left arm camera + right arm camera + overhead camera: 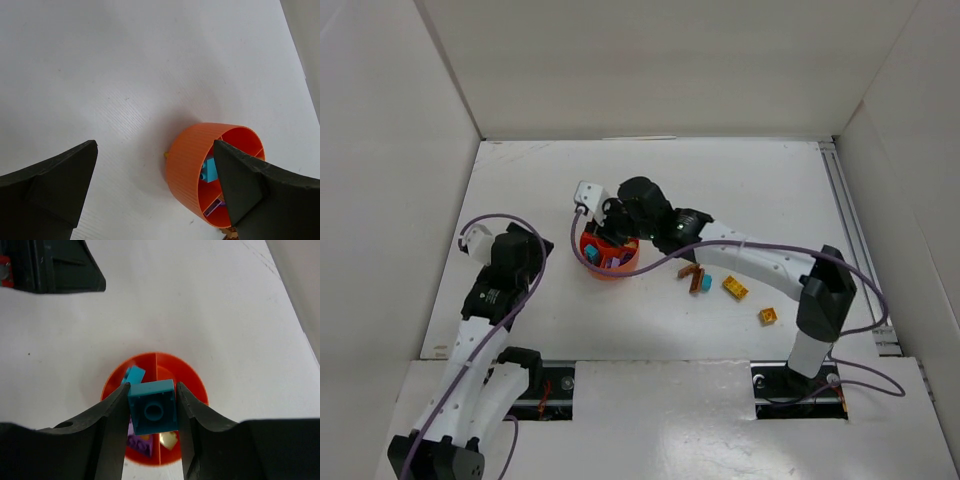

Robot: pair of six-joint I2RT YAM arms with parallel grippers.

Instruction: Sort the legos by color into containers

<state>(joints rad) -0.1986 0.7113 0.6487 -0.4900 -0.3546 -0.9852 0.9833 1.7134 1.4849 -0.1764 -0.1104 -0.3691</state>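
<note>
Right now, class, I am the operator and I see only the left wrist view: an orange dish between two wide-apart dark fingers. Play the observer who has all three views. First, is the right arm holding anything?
Observer: Yes. In its own wrist view, the right gripper is shut on a teal brick.
Operator: Where is that brick relative to the dish?
Observer: It is held over the orange dish and has not yet been released.
Operator: Are any bricks left outside the dish?
Observer: Yes. The top view shows several to the right of the dish: brown bricks, a loose teal brick and two orange-yellow bricks.
</note>
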